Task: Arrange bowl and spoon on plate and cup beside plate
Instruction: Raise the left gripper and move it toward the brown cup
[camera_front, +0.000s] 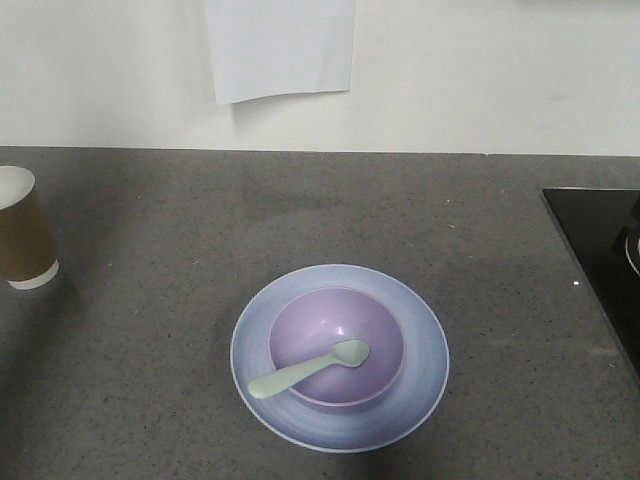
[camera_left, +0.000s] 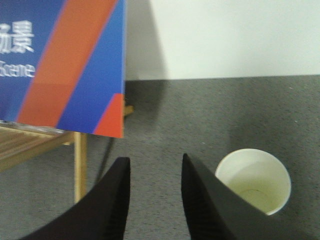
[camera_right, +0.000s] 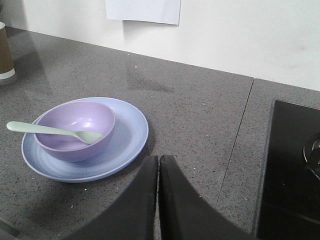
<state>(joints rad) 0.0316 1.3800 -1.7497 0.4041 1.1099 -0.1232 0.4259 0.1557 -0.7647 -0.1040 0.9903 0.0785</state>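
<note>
The bowl (camera_front: 337, 345) sat in the middle of the plate (camera_front: 425, 345), and the spoon (camera_front: 308, 369) lay in it with its scoop inside and its handle resting over the near-left rim, so that part of the arrangement looked finished. What remained was the cup (camera_front: 25, 243), which stood upright on the grey tabletop (camera_front: 150, 330) at the far left edge of the front view, well apart from the plate. The step in hand therefore seemed to be fetching the cup. The left claw (camera_left: 152, 195) was released, its two dark fingers spread with bare tabletop between them, and the cup's white mouth showed just to the right of them, outside the gap. By my judgement the next move called for shifting that claw sideways until the cup stood between the fingers, closing on it gently since paper walls crush easily, and then carrying it across to set it down next to the plate. The right claw (camera_right: 158, 200) was clenched with nothing in it, its fingers pressed together, hanging over the tabletop near the plate's right side. The cup was cut off by the frame in the front view, and the left wrist view hid its base. A black hob (camera_front: 600, 250) at the right was only partly in frame.
</note>
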